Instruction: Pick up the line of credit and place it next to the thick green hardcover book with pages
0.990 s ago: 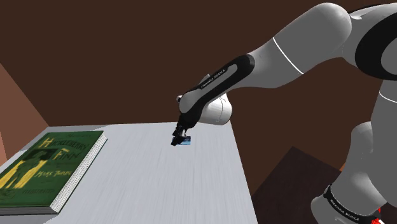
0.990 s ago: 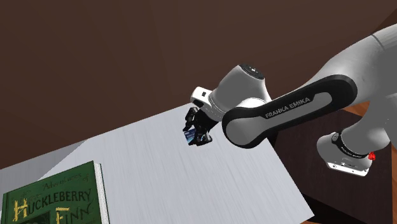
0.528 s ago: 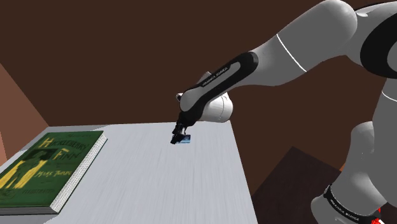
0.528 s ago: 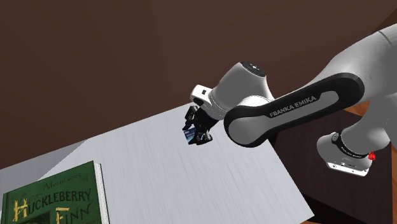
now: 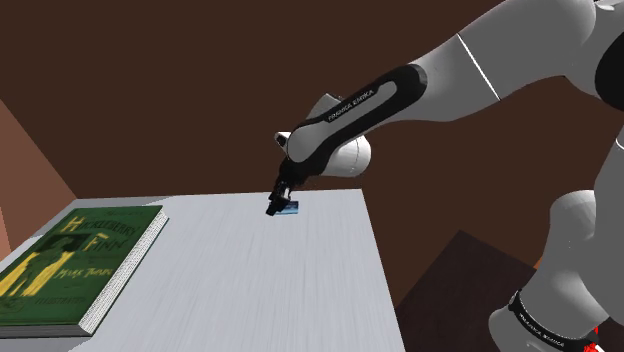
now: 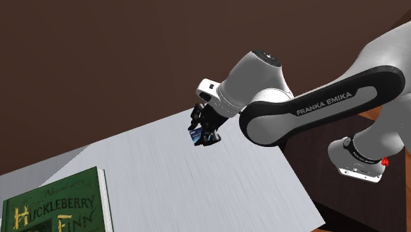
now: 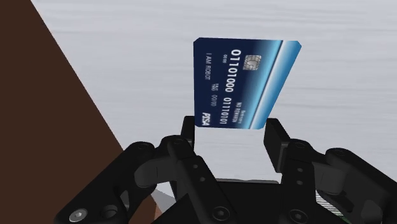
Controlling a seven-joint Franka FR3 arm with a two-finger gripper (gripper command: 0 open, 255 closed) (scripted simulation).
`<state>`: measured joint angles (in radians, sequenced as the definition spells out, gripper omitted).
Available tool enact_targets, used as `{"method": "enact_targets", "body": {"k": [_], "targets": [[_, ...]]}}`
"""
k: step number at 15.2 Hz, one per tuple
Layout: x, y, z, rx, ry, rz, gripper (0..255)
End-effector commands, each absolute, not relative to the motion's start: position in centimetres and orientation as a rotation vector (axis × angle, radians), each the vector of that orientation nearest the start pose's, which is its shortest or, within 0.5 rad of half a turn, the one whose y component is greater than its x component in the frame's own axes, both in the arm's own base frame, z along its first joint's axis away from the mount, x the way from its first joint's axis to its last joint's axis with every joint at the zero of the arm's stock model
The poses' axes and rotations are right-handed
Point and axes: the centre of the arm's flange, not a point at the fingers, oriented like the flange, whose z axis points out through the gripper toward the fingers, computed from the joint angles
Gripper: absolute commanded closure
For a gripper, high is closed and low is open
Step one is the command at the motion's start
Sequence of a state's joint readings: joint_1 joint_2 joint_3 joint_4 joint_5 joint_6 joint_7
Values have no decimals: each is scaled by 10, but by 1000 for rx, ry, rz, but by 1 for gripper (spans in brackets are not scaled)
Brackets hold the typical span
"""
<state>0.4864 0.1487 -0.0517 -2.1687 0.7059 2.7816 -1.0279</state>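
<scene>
A dark blue credit card (image 7: 245,83) with white numbers lies roughly flat between my fingers, clasped by its side edges. My gripper (image 7: 232,139) is shut on it. In the shoulder view the gripper (image 5: 279,208) hangs a little above the far part of the white table (image 5: 250,290), with the card (image 5: 291,211) at its tip. The second exterior view has the gripper (image 6: 204,135) and card (image 6: 195,136) above the table (image 6: 197,191). The thick green hardcover book (image 5: 70,262) lies flat at the shoulder view's left, well apart from the gripper; its corner (image 6: 56,207) reads "Huckleberry Finn".
The table ends close to the gripper on the shoulder view's right, with brown floor (image 5: 460,270) below. A dark brown wall (image 5: 180,90) stands behind the table's far edge. Bare tabletop lies between the book and the gripper.
The gripper has risen a little with the card in it and drifted toward the table's far edge. The book has not moved.
</scene>
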Motion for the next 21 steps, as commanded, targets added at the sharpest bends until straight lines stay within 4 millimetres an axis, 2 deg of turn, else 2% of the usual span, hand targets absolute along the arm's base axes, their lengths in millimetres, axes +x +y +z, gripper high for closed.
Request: {"method": "enact_targets", "body": {"k": [1, 13, 21], "targets": [[543, 222, 381, -2549, -1164, -768, 255], [543, 222, 441, -2549, -1164, -768, 255], [547, 327, 441, -2549, -1164, -768, 255]]}}
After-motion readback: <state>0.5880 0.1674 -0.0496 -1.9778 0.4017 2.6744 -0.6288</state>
